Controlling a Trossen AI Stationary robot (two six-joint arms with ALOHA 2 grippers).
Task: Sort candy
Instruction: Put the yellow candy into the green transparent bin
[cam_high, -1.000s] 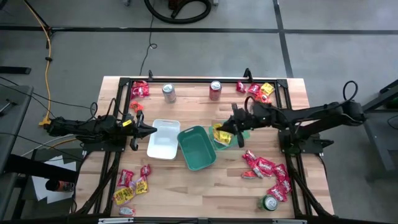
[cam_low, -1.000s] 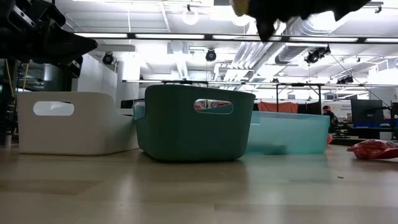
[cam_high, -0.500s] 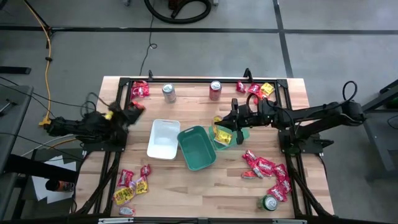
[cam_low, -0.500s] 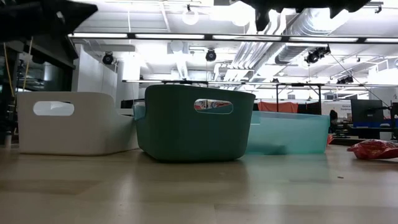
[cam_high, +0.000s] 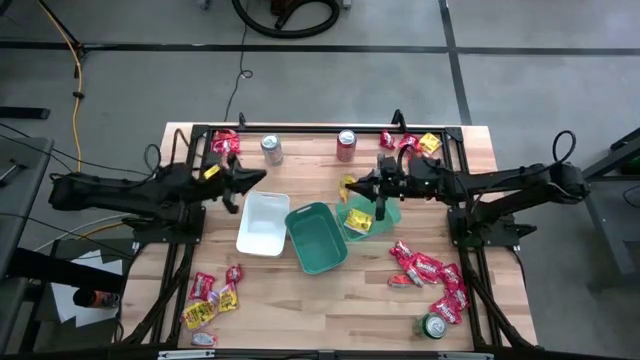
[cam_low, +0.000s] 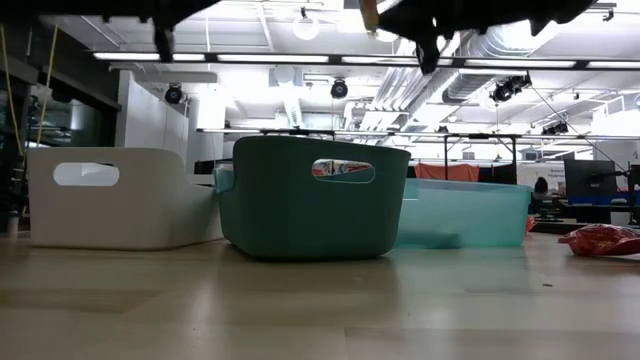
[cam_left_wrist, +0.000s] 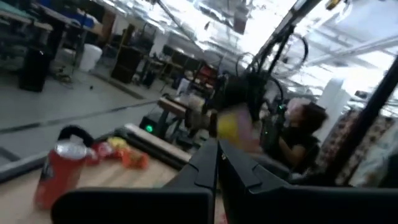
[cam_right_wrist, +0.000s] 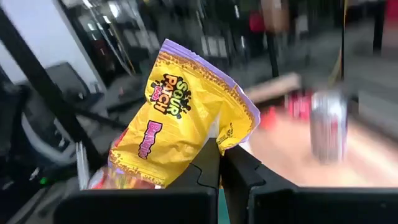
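Three trays (cam_high: 262, 224), three cans (cam_high: 271, 149), and many candy packets (cam_high: 430, 272), uncountable.

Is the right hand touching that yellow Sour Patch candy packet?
Touching. In the right wrist view, the right hand's two dark fingers are shut on the lower edge of the yellow Sour Patch candy packet, holding it up.

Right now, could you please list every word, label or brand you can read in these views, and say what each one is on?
"SOUR PATCH": on the yellow packet held in the shut right gripper.
Pink word below it on the same packet: blurred, not readable.
Red can, silver can and the loose packets on the table: print too small or blurred to read.
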